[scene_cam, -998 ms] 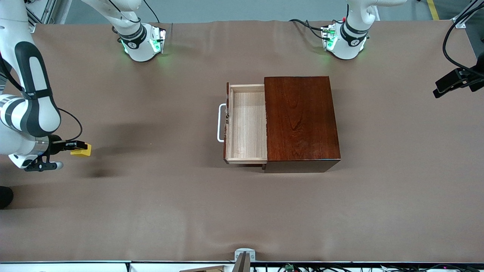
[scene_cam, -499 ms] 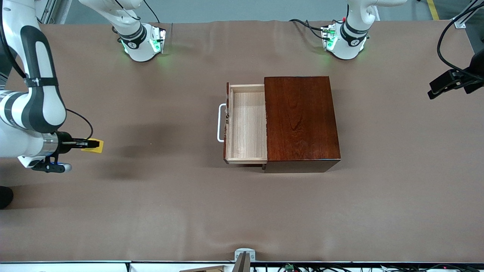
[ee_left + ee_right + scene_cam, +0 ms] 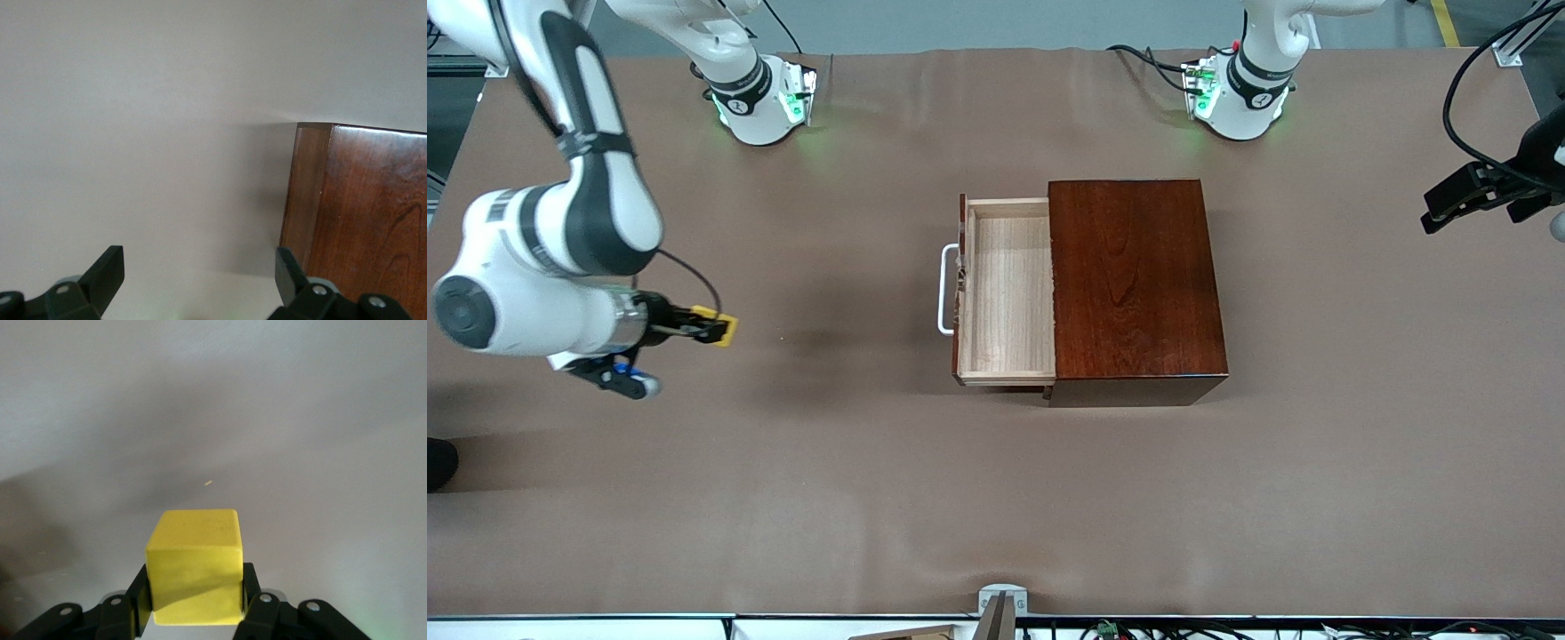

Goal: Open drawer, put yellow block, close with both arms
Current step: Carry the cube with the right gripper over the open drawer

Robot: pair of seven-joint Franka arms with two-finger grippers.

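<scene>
With the drawer [image 3: 1009,293] standing open, the right claw [image 3: 713,329] is pinching the yellow block [image 3: 724,331] above the surface's right-arm end, the left claw [image 3: 200,280] is waiting spread beside the box [image 3: 1136,284], leaving placing and closing.

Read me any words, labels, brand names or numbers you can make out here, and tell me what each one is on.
No readable text anywhere.
Small dark marks on the white robot arms' black base bands: too small to read.
Glossy mahogany box, small bright yellow cube, brown table cover: unmarked.
</scene>
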